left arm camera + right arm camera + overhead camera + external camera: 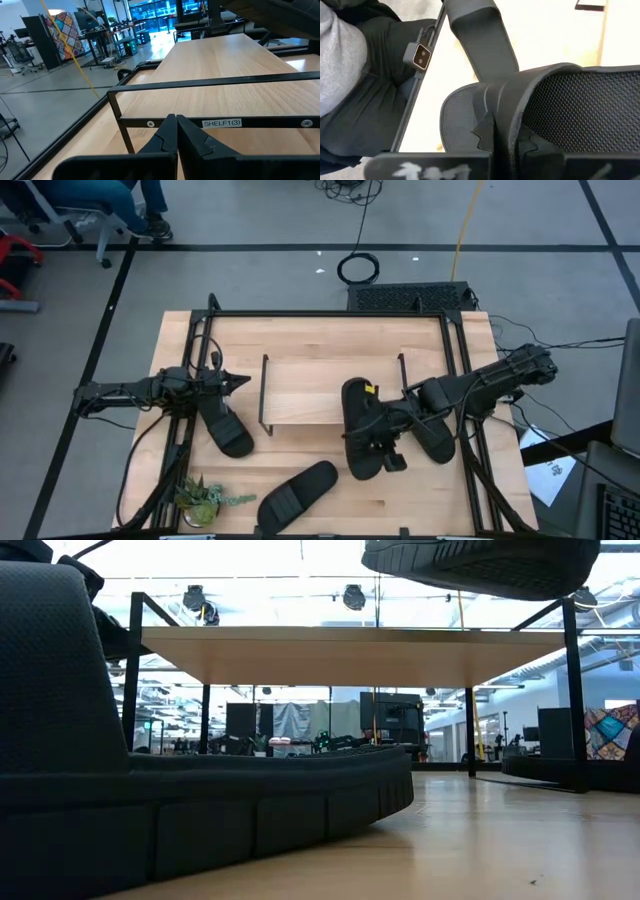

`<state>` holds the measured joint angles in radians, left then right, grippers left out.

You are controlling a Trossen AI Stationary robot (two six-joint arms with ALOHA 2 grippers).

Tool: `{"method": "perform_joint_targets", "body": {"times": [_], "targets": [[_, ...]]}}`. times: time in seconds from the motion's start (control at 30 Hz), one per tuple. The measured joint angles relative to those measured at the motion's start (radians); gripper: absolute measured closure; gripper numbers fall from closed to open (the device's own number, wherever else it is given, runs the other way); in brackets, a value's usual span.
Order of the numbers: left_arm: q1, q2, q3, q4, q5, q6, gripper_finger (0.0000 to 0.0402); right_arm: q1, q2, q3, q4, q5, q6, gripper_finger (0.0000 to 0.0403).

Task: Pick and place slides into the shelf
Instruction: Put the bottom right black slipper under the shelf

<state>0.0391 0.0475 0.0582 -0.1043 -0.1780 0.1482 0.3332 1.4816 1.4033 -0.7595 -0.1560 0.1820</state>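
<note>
High view: nothing's been shelved yet, the shelf (330, 392) top is bare. One slide (365, 430) is pinched by the right gripper (392, 442); left gripper (240, 380) fingers closed on nothing.

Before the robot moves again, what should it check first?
1. Right gripper shut on the held slide: ok.
2. Held slide lifted off the table, higher than the shelf top: ok.
3. Held slide resting on the shelf: not ok, not yet.
4. Left gripper shut, parked by the shelf's left end, away from the held slide: ok.
5. Room on the shelf's top: ok.
</note>
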Motion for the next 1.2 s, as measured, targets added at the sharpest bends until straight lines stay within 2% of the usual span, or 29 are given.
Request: {"method": "perform_joint_targets", "body": {"times": [0.33, 0.47, 0.63, 0.97, 1.2], "targets": [[0.0, 0.0, 0.0, 0.0, -0.007, 0.008, 0.0401, -0.047, -0.025, 0.0, -0.038, -0.03, -0.061, 0.0394], [0.0, 0.0, 0.0, 0.0, -0.007, 0.014, 0.0401, -0.028, -0.024, -0.009, -0.038, -0.077, -0.092, 0.0399], [0.0, 0.0, 0.0, 0.0, -0.008, 0.014, 0.0401, 0.028, -0.023, -0.057, -0.012, -0.085, -0.06, 0.0399], [0.0, 0.0, 0.0, 0.0, -0.008, -0.003, 0.0401, 0.182, -0.022, -0.249, 0.23, -0.099, 0.177, 0.0399], [0.0, 0.0, 0.0, 0.001, -0.008, -0.015, 0.0401, 0.238, -0.022, -0.404, 0.568, -0.193, 0.331, 0.0399]]}}
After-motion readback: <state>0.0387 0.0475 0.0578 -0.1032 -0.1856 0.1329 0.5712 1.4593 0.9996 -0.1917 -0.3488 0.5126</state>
